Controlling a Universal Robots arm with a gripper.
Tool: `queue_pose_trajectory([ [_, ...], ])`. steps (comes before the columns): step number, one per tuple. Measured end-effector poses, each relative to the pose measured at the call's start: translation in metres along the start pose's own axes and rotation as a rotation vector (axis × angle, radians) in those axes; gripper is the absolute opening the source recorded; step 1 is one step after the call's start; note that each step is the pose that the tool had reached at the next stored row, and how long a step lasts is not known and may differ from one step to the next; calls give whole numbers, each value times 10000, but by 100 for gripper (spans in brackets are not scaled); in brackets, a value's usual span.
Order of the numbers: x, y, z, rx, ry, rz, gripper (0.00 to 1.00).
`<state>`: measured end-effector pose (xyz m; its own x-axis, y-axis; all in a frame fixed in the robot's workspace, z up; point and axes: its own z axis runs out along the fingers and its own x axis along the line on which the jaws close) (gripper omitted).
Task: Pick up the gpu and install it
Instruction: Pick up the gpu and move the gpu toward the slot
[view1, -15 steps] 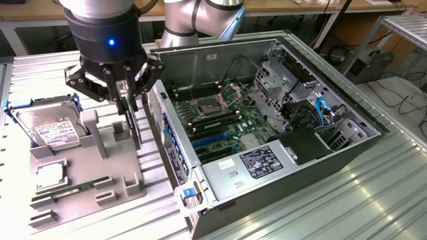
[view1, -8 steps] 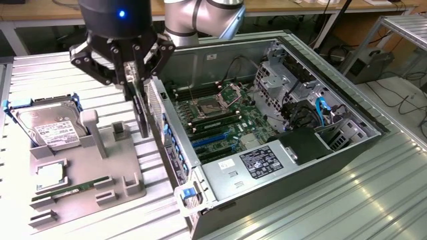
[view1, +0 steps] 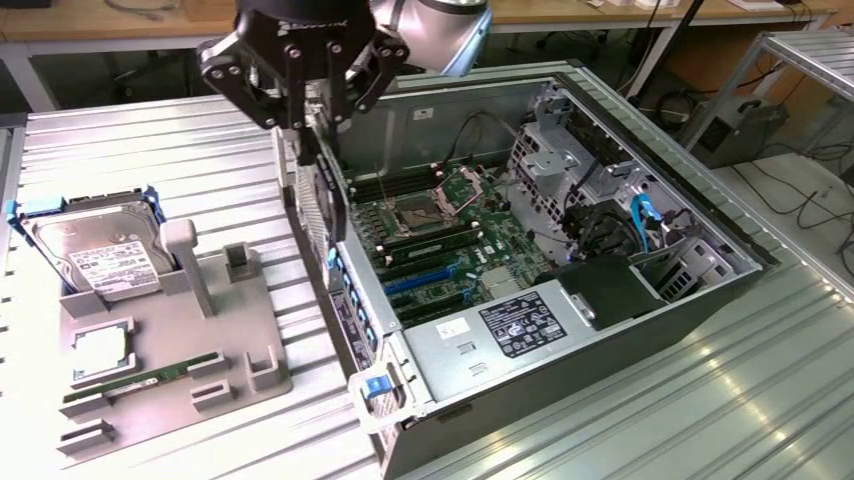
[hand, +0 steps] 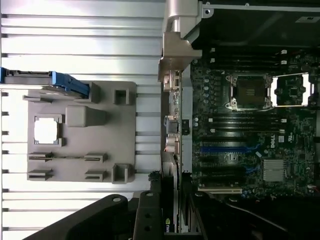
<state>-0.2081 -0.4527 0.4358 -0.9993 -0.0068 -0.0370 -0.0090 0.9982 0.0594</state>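
Hard drive (view1: 100, 255), processor chip (view1: 100, 350) and RAM stick (view1: 147, 378) on a gray holder tray (view1: 227, 320), to the exterior view's left of the fingers. Gripper (view1: 318, 122) clamps the gpu (view1: 324, 200), which hangs upright just below the fingers. Open computer case (view1: 534, 400) with motherboard (view1: 454, 240) lies to the exterior view's right of them.

A ribbed metal table (view1: 147, 140) spreads across the exterior view, with bright glare on its slats at 5 o'clock. A wooden workbench (view1: 80, 22) runs along 12 o'clock; at 2 o'clock stands a dark box (view1: 731, 130), and cables (view1: 817, 205) trail over the floor (view1: 774, 185) at 3 o'clock
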Motion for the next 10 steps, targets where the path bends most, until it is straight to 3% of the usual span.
queue_pose_trajectory([
  [6, -396, -3, 4, -30, 21, 2, 26],
  [10, -582, -4, 23, -30, 41, 3, 26],
])
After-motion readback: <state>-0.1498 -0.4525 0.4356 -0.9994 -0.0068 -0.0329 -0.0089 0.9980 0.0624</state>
